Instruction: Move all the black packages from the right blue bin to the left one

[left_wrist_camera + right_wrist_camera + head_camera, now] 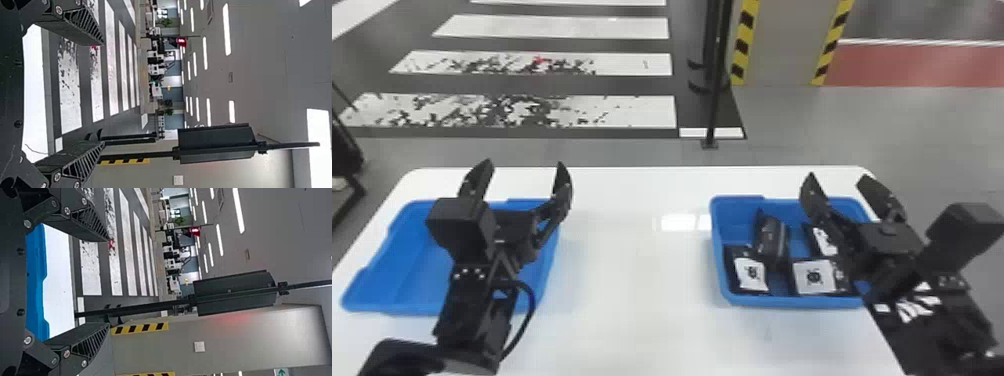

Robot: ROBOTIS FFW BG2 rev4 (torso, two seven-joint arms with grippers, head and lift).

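My left gripper (521,172) stands open over the left blue bin (407,306), whose visible floor is bare. Over the right part of the right blue bin (797,301), my right gripper (837,184) is open too. That bin holds several black packages: one dark package (772,240) near its middle, a white-labelled one (751,274) at the front left, another (814,277) at the front, and one (824,241) partly behind the right arm. In the left wrist view the left gripper (104,94) has nothing between its fingers; the right gripper (109,282) in the right wrist view is likewise unloaded.
Both bins rest on a white table (632,280), with a wide stretch of tabletop between them. Beyond its far edge are a striped floor, a black pole (716,75) and a pillar (782,45) with yellow-black edging.
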